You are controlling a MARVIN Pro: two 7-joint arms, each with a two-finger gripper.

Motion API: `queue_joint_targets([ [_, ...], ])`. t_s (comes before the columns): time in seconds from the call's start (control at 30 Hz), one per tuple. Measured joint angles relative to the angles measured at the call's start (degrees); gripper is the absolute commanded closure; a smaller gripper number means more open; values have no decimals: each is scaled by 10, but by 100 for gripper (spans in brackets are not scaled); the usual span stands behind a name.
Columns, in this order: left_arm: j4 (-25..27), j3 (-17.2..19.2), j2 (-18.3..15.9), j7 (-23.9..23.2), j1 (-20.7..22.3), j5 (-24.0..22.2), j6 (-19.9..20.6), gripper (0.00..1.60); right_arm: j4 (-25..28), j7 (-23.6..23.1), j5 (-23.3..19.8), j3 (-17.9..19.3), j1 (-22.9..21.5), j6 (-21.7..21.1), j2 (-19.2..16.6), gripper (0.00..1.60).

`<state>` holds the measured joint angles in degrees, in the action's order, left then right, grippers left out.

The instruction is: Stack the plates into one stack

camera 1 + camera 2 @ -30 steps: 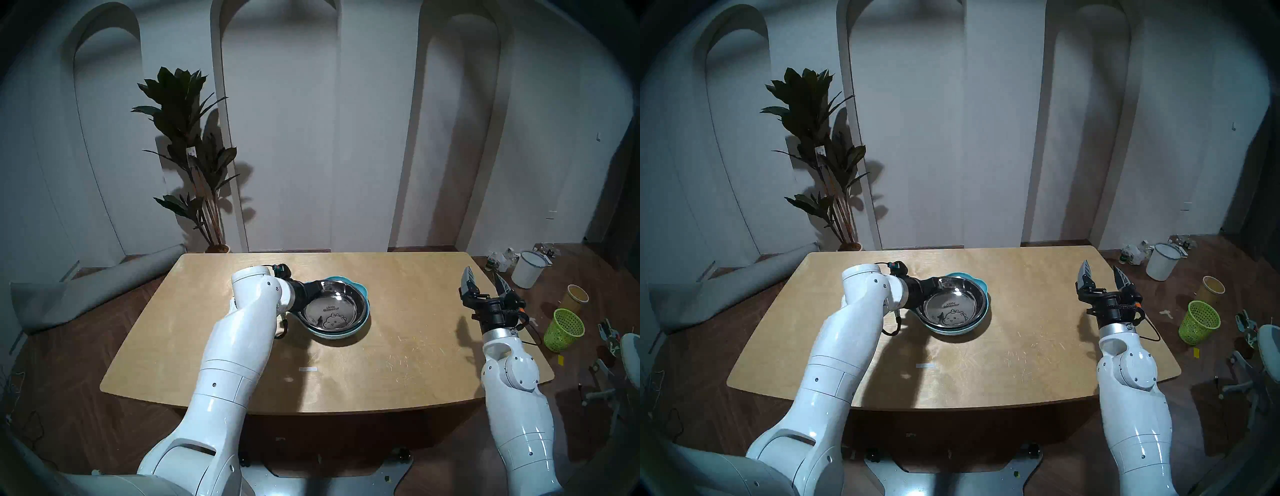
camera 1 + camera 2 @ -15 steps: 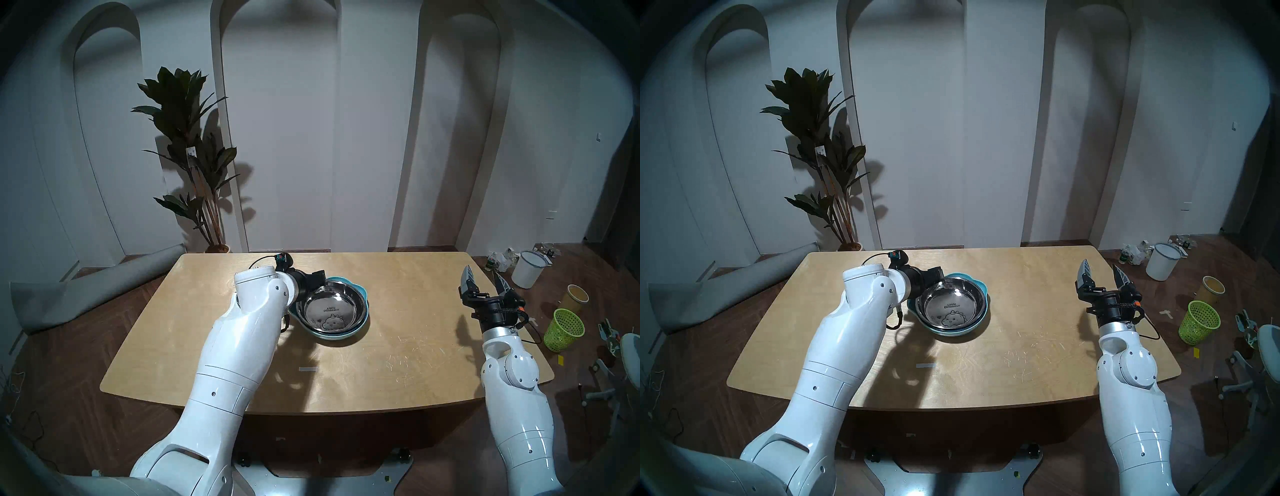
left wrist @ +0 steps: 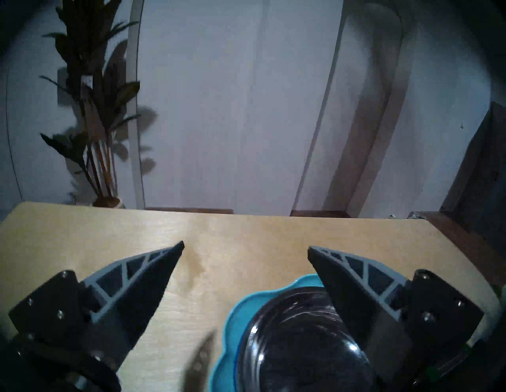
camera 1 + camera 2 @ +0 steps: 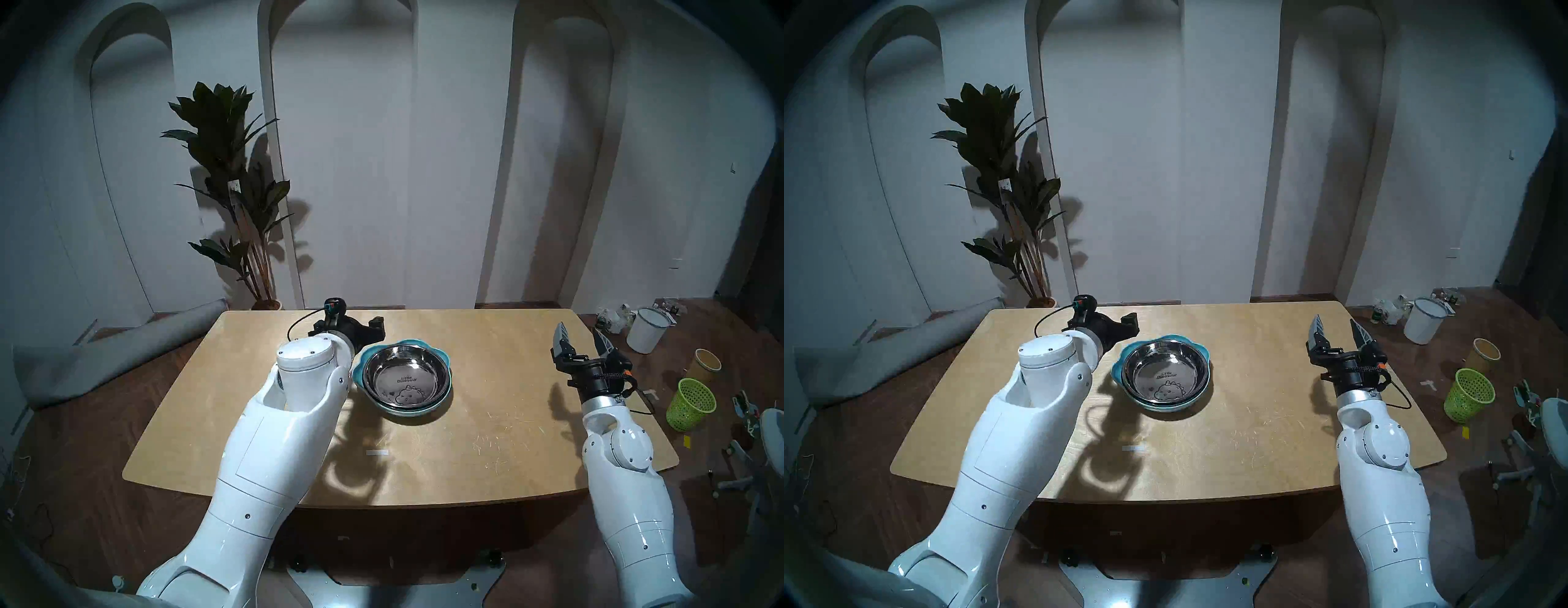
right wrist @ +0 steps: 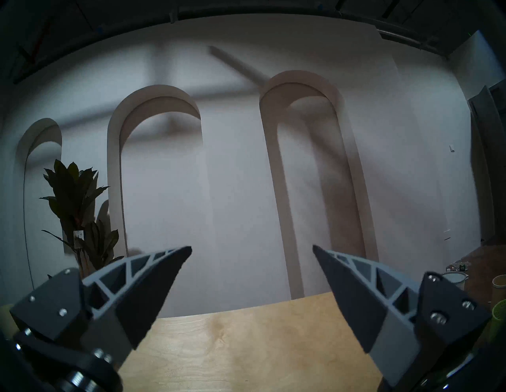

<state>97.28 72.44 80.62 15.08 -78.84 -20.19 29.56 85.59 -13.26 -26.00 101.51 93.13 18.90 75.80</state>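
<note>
Three plates, we count: shiny round steel plate (image 4: pixel 406 379) nested upright in scalloped blue plate (image 4: pixel 360 368), third rim beneath, mid-counter (image 4: pixel 488 446). Both grippers' jaws apart, empty: left gripper (image 3: pixel 246 247), right gripper (image 5: pixel 252 250).

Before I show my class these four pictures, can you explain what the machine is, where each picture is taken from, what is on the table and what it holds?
It is a robot with two white arms, each ending in a two-fingered claw. Two nearly identical pictures look down from its head; the other two come from cameras on each wrist, looking out between the fingers. On the wooden table stands a stack: a shiny steel plate with a dinosaur print sits in a blue flower-shaped plate. What lies beneath cannot be made out. The left claw and the right claw are both open and hold nothing.
</note>
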Motion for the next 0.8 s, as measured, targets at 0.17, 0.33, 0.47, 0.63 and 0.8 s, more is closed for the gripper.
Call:
queue_joint_targets([
  [0.17,-9,-5,-38,9,-17,61,-51,0,-1,1,18,-16,-10,-21,-6,0],
  [0.33,-17,-2,-63,16,-22,98,-87,0,-1,9,32,-26,-17,-42,-10,0],
  [0.47,-25,4,-84,21,-22,129,-125,0,-1,21,49,-37,-24,-69,-15,0],
  [0.63,-43,11,-97,22,-19,145,-167,0,0,39,70,-50,-31,-103,-18,0],
  [0.8,-82,20,-102,13,-12,146,-213,0,6,62,89,-60,-36,-132,-19,0],
])
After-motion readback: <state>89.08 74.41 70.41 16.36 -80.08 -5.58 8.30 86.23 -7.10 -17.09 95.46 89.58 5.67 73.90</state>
